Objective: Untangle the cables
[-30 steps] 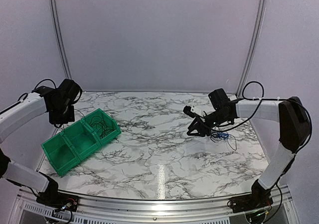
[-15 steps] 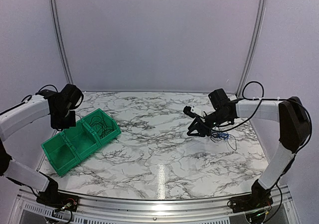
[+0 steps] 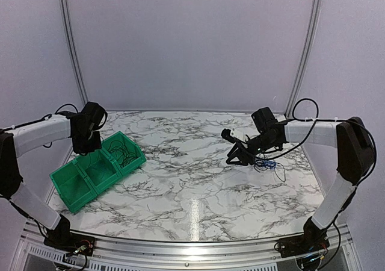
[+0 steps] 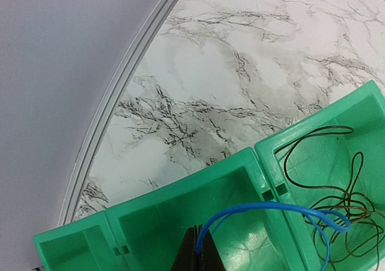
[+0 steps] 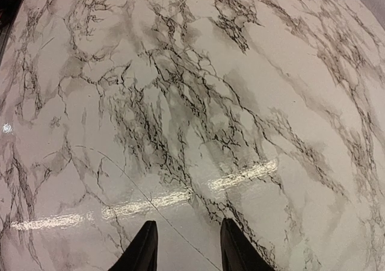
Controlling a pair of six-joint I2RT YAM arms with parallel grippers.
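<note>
My left gripper (image 4: 198,248) is shut on one end of a blue cable (image 4: 271,206). It holds the cable over the middle compartment of the green bin (image 4: 180,185). The blue cable arcs right over the divider into the far compartment, where a thin dark cable (image 4: 346,193) lies looped. In the top view the left gripper (image 3: 90,146) hangs above the bin (image 3: 72,190). My right gripper (image 3: 233,156) is open and empty, low over the marble. A small tangle of black and blue cables (image 3: 269,164) lies just to its right. The right wrist view shows open fingers (image 5: 144,250) over bare marble.
The green bin has three compartments and sits at the table's left side. A thin dark line (image 5: 150,202) crosses the marble ahead of the right fingers; I cannot tell whether it is a wire. The table's curved metal rim (image 4: 114,96) runs close behind the bin.
My left arm has moved a little right and down, and its gripper now hangs over the green bin. The right arm and the tangle have not moved.
</note>
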